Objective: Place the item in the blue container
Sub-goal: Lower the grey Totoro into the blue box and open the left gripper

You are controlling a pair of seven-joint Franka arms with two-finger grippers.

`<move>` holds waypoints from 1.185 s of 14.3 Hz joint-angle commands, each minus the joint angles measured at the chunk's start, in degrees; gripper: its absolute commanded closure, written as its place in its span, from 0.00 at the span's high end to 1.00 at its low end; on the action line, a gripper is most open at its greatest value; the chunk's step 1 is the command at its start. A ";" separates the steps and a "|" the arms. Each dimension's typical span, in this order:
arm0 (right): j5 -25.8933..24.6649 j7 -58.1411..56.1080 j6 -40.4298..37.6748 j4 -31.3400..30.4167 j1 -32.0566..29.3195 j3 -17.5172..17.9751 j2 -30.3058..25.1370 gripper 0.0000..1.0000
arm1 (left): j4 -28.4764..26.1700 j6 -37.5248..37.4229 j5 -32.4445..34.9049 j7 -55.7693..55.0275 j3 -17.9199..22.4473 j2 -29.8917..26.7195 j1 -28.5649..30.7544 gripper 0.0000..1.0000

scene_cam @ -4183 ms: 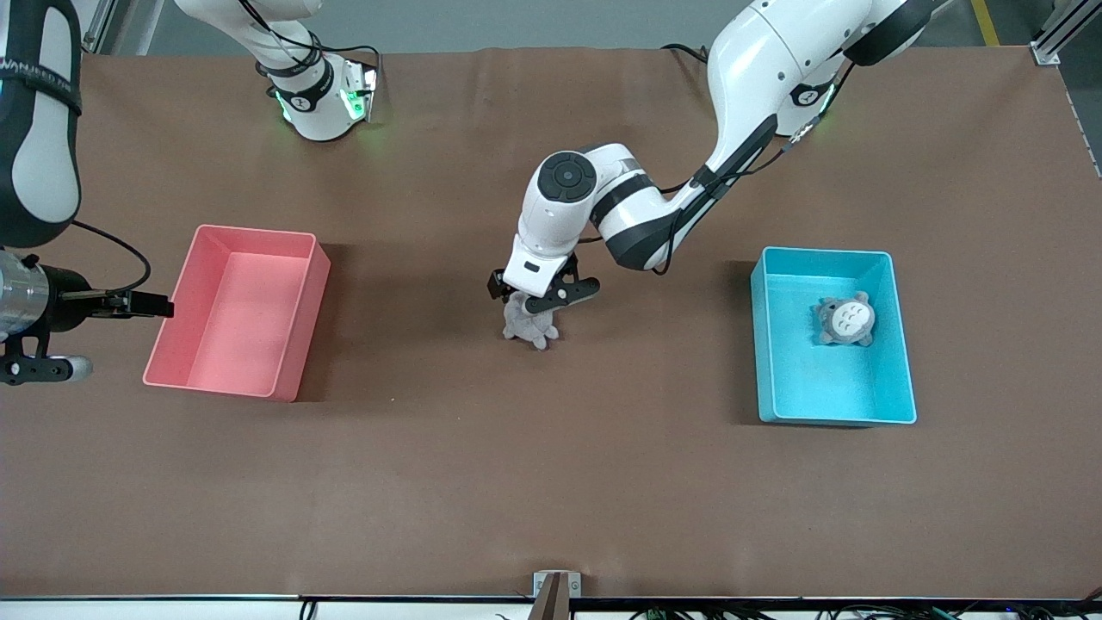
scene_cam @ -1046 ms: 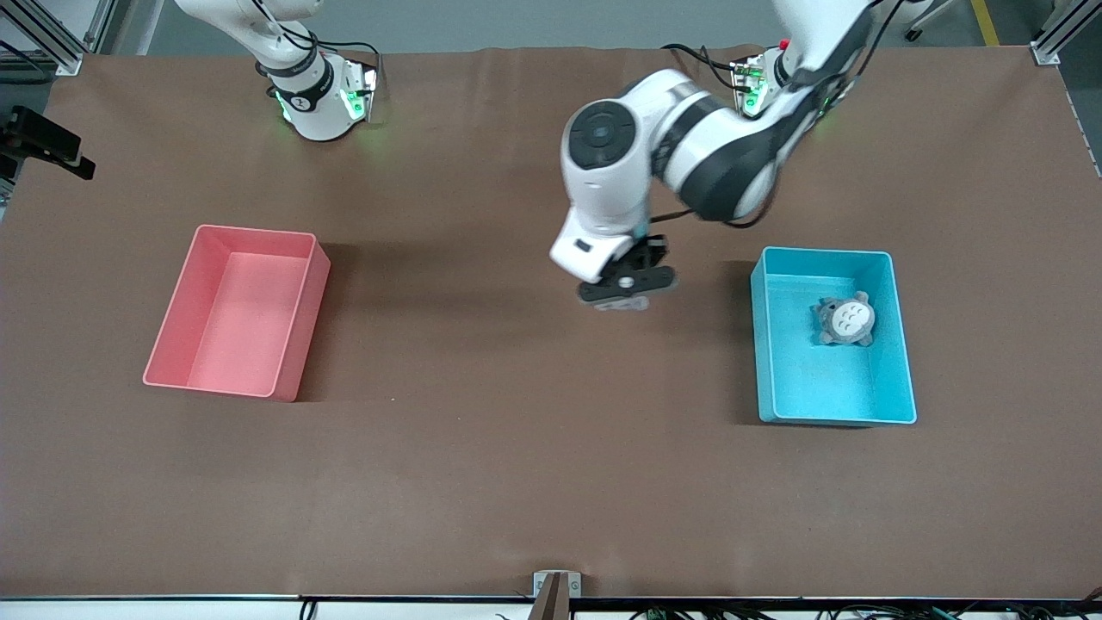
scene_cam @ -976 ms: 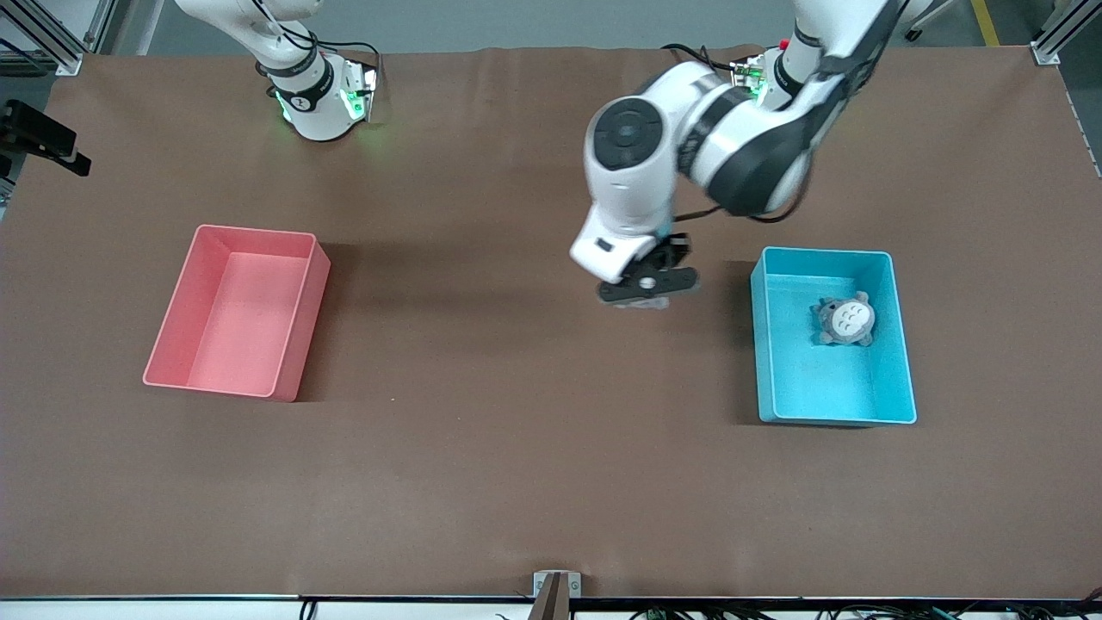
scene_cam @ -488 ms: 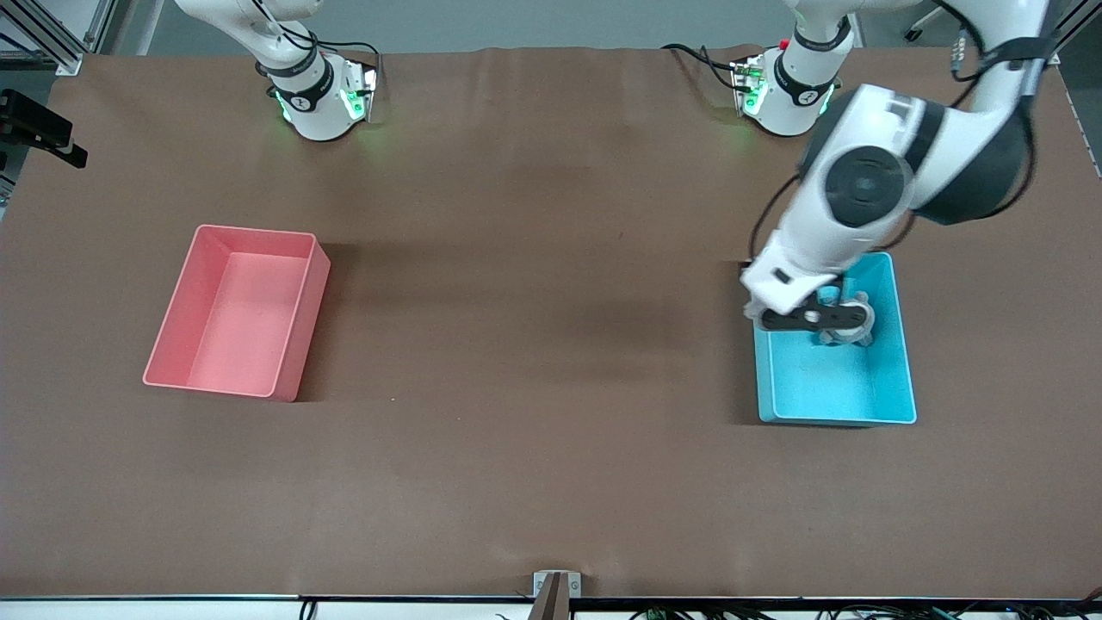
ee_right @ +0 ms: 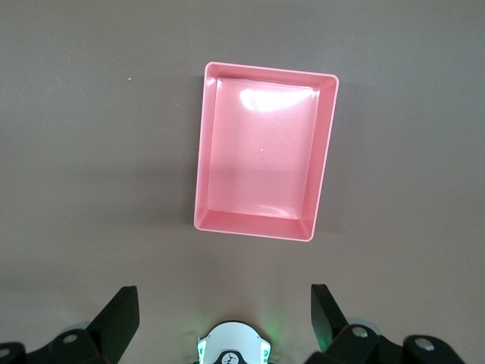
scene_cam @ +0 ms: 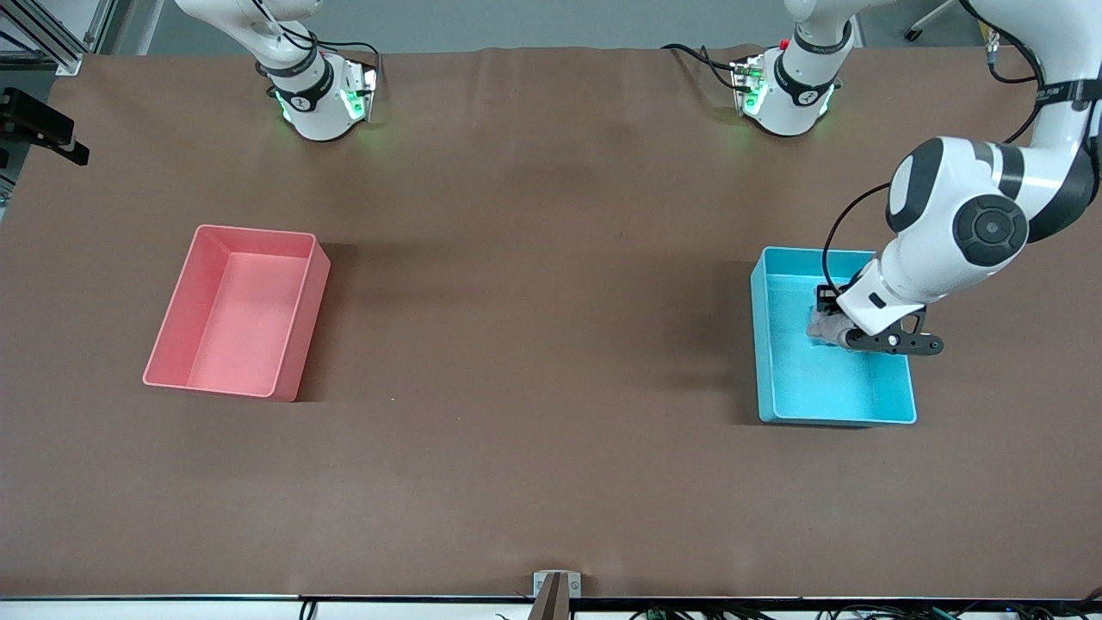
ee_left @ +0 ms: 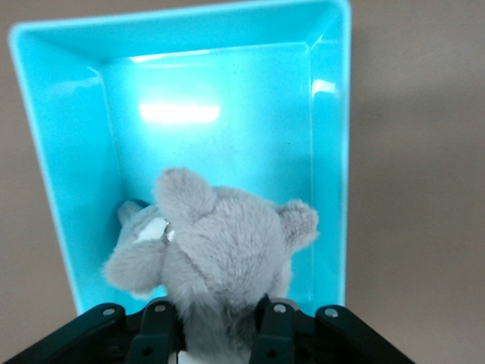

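The blue container (scene_cam: 763, 362) stands toward the left arm's end of the table. My left gripper (scene_cam: 848, 332) hangs over its inside, shut on a grey plush toy (scene_cam: 824, 326). In the left wrist view the two fingers (ee_left: 158, 327) pinch the base of the plush toy (ee_left: 220, 250), which hangs above the floor of the blue container (ee_left: 227, 144). A bit of another grey and white toy (ee_left: 144, 224) peeks out beneath it inside the bin. My right gripper (ee_right: 222, 292) is open and empty, high over the right arm's base (ee_right: 231, 349).
A pink bin (scene_cam: 297, 344) with nothing in it stands toward the right arm's end of the table, also seen as the pink bin (ee_right: 261, 224) in the right wrist view. Bare brown tabletop (scene_cam: 534, 344) lies between the two bins.
The left arm has swung with the grey plush from over mid-table to over the blue container, and now covers the toy lying inside. The right arm has risen and shifted a little sideways.
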 commanded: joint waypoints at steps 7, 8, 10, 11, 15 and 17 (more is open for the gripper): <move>-0.86 -0.47 -0.19 -0.64 0.63 -0.07 -0.65 1.00 | -0.54 9.57 1.56 -2.15 0.04 12.18 2.16 0.14; -0.95 -0.47 -0.19 -0.72 0.63 -0.15 -0.65 1.00 | -0.54 10.28 3.23 -2.60 0.12 12.89 2.86 0.15; -0.86 -0.39 -0.02 -0.73 0.71 -0.07 -0.65 1.00 | -0.45 10.29 4.12 -2.52 0.13 12.73 3.75 0.30; -0.78 -0.39 -0.28 -0.73 0.80 0.02 -0.65 1.00 | -0.37 9.85 4.12 -2.52 0.13 12.20 3.83 0.67; -0.78 -0.47 -0.28 -0.64 0.98 -0.15 -0.65 1.00 | 1.55 2.23 4.12 -4.27 -0.40 5.98 3.84 1.00; -0.95 -0.65 0.16 -0.64 0.89 -0.15 -0.65 1.00 | 5.06 -4.97 3.86 -4.01 -1.54 1.76 3.84 1.00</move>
